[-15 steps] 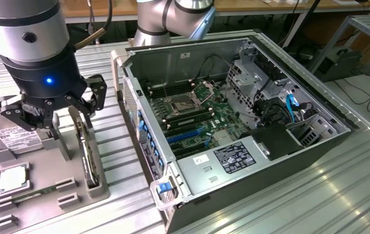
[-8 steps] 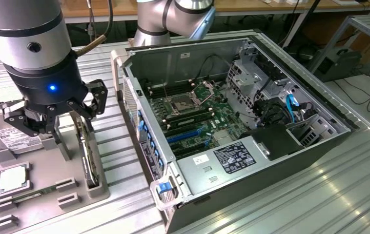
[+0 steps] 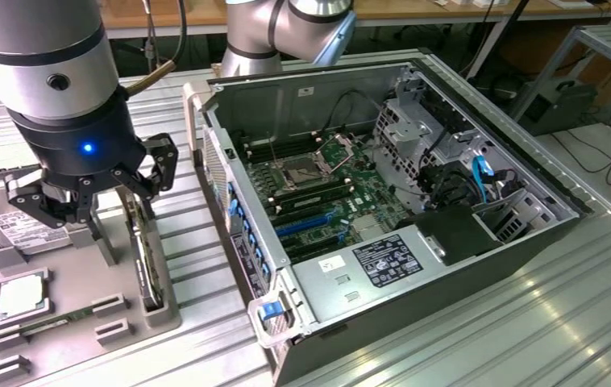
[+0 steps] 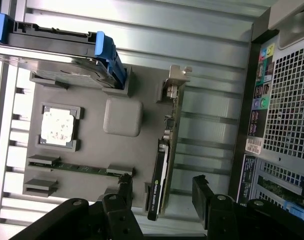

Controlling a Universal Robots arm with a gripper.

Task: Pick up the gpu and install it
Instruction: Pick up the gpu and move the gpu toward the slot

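Black jointed fingers (image 4: 125,192) of your hand (image 4: 163,184) are spread wide, one on each side of the gpu (image 4: 162,165). A gap shows on both sides, so nothing is pinched yet.

The gpu stands on its long edge in a slot of the grey tray (image 4: 92,150), along the tray edge nearest the computer case (image 3: 392,185). Its silver bracket end points away from the hand. Standing upright, the card offers its two flat faces to the fingers, which is probably why the hand straddles it. In the exterior view you can see the hand low over that same tray edge.

Further into the tray, away from the gpu, a small square silver chip (image 4: 58,125) sits in its own pocket and a green memory stick (image 4: 77,167) lies between two clips. A hard drive (image 4: 57,50) with a blue bracket lies along the tray end that the card's bracket points toward.

Beside the tray, on the slatted metal table (image 3: 563,322), the computer case lies on its side with its panel off. Its motherboard slots face upward, open to receive a card.
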